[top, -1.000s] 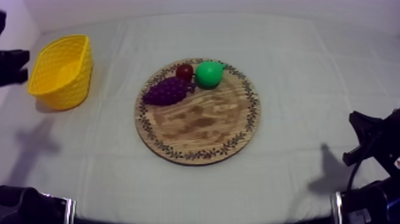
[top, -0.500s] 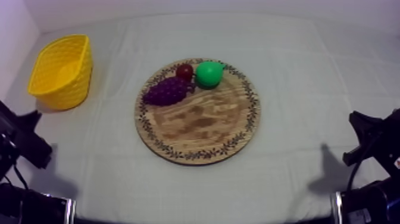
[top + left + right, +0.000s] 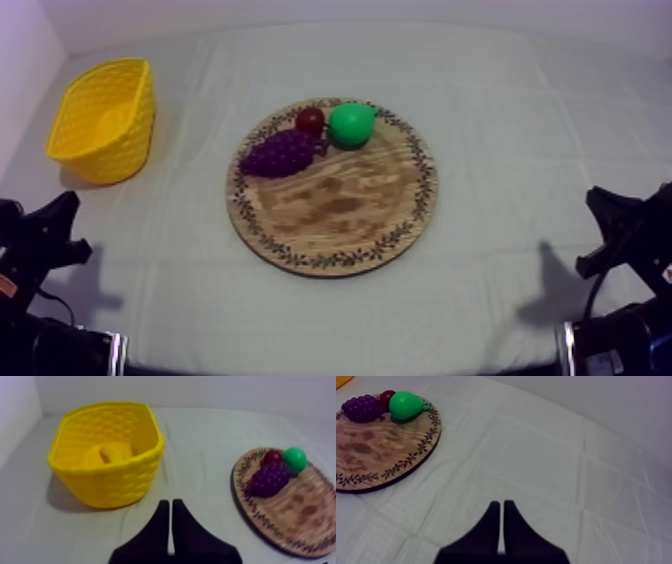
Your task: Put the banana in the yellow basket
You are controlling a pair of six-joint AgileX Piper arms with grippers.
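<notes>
Banana (image 3: 108,453): lying inside the yellow basket (image 3: 125,483), ahead of the left gripper (image 3: 169,505)
Left gripper: pressed together, empty, the nearer one
Right gripper (image 3: 500,505): pressed together, well apart

The basket (image 3: 110,160) is bright yellow with a woven lattice over its walls, and the banana (image 3: 111,453) inside it is the same yellow. The wooden board (image 3: 340,215) is brown with darker streaks of grain and a ring of dark leafy sprigs round its rim. On it the bunch of grapes (image 3: 280,153) is purple, the small red fruit (image 3: 310,121) dark red and the pear (image 3: 352,124) vivid green, while the cloth (image 3: 500,120) is pale grey-white and the left gripper (image 3: 170,503) and right gripper (image 3: 500,505) are black.
</notes>
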